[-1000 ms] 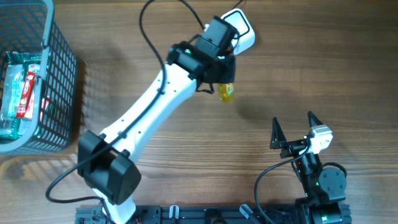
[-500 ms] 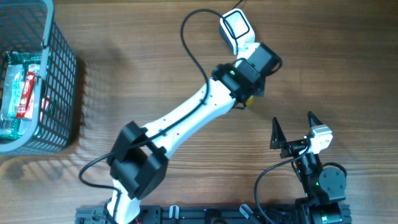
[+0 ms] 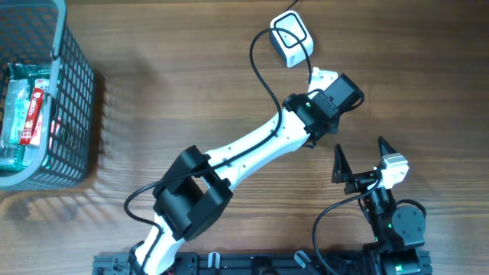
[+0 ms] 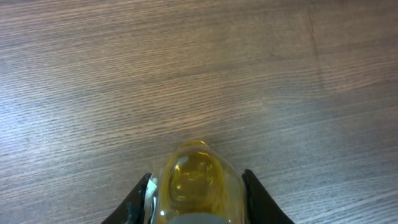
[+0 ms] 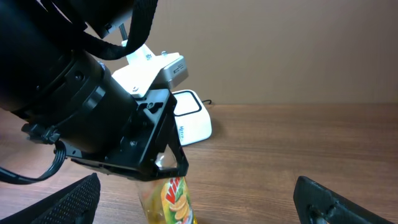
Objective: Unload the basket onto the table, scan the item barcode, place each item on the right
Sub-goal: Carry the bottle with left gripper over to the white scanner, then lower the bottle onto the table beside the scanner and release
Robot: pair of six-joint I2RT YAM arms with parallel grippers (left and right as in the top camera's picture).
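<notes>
A clear bottle of yellow juice (image 4: pixel 194 184) with an orange-and-green label (image 5: pixel 175 198) hangs neck up, with my left gripper (image 4: pixel 198 198) shut on its upper part. In the overhead view the left wrist (image 3: pixel 330 102) covers the bottle; it sits a little nearer than the white barcode scanner (image 3: pixel 290 33) and to its right. The scanner (image 5: pixel 188 121) also shows behind the bottle in the right wrist view. My right gripper (image 3: pixel 359 147) stands wide open and empty near the front edge, just in front of the bottle. The bottle's base is cut off from view.
A grey wire basket (image 3: pixel 75 92) holding packaged goods stands at the far left. The left arm's own black cable (image 3: pixel 258 69) loops over the wood table along the arm. The left arm (image 3: pixel 252 149) stretches diagonally across the middle.
The left arm has swung to the right and toward the front with the bottle, from just beside the scanner to a spot near the right gripper. The right arm has not moved.
</notes>
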